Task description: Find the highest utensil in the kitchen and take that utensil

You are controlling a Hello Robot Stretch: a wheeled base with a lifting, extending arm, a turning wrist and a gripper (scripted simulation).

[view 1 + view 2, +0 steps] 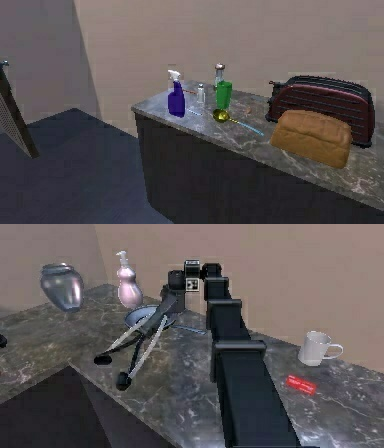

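Your gripper (114, 367), holding nothing, hangs above the counter (45, 346); the grey metal utensil (143, 320) by it looks light, stiff, slick: grasp the handle.

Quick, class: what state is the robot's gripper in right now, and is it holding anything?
The gripper: state cannot be told, but it holds nothing; a grey thing lies at it on the countertop.

utensil (143, 319): grey-blue curved piece, shape unclear, low on the dark marbled desk (50, 354) in front of the pink pump bottle (128, 286), by the hand (113, 368); not held. forward view: spoon-like thing (222, 116), yellow-green bowl, thin light-blue handle, flat on desk.
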